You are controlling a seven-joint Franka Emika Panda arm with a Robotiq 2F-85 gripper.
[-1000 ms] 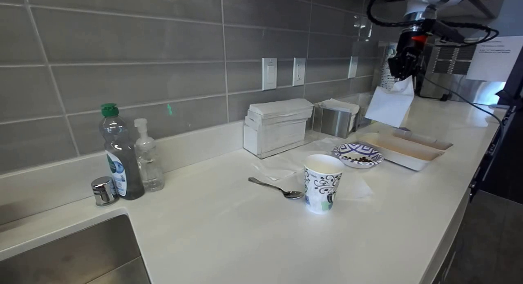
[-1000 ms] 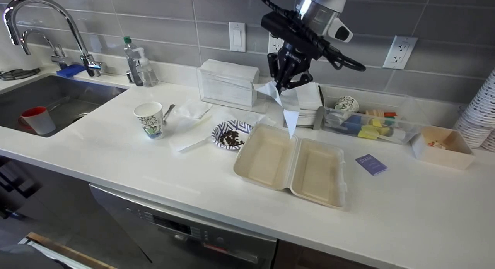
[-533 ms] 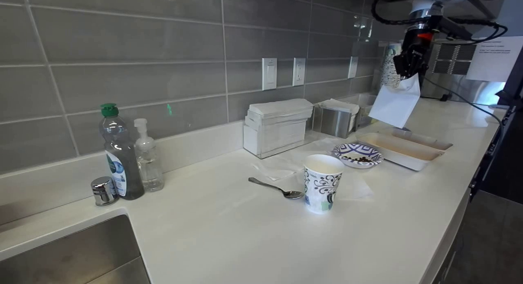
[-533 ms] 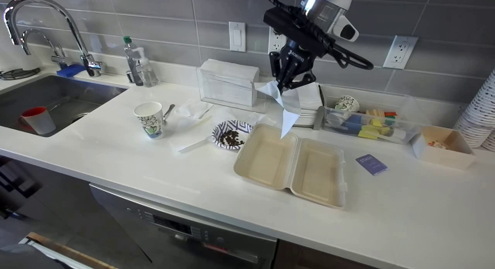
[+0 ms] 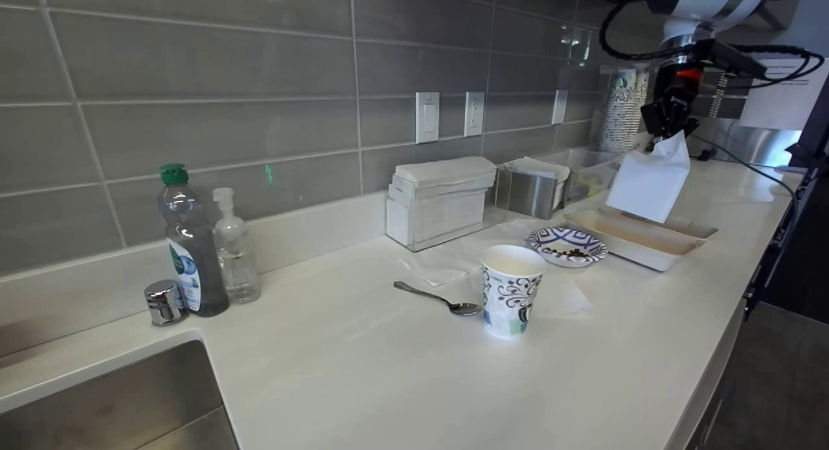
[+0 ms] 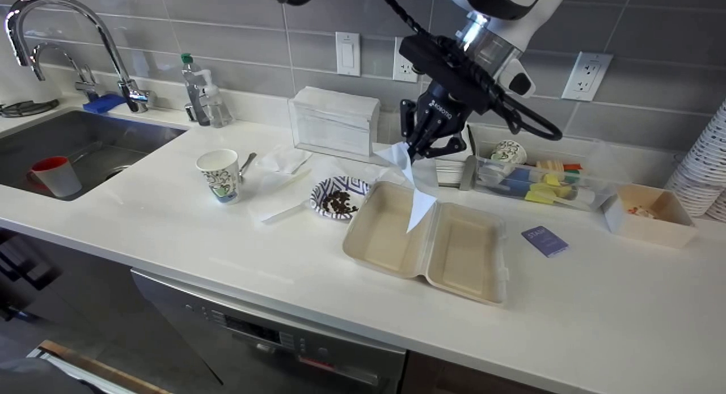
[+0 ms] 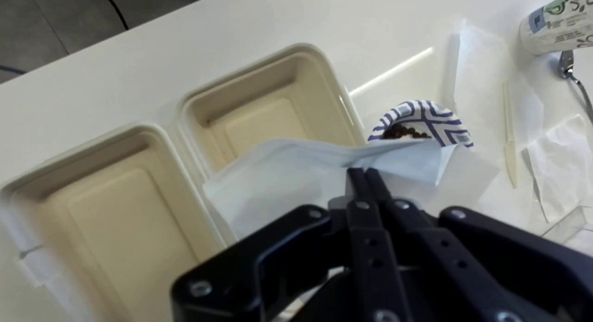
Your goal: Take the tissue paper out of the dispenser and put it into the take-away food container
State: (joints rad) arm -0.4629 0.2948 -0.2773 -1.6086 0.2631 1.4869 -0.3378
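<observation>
The fingers (image 7: 366,224), pinched together on the tissue paper (image 7: 292,185), hold it aloft; in the wrist view the take-away food container (image 7: 125,229) lies at nine o'clock from their tips, the patterned plate (image 7: 438,120) at two.

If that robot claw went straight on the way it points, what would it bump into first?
Beyond the tissue held in the gripper, probably the take-away container, at its rim nearest the patterned plate, or perhaps the plate itself; depth is unclear.

Gripper (image 7: 364,172) and tissue (image 5: 651,183) now lower
</observation>
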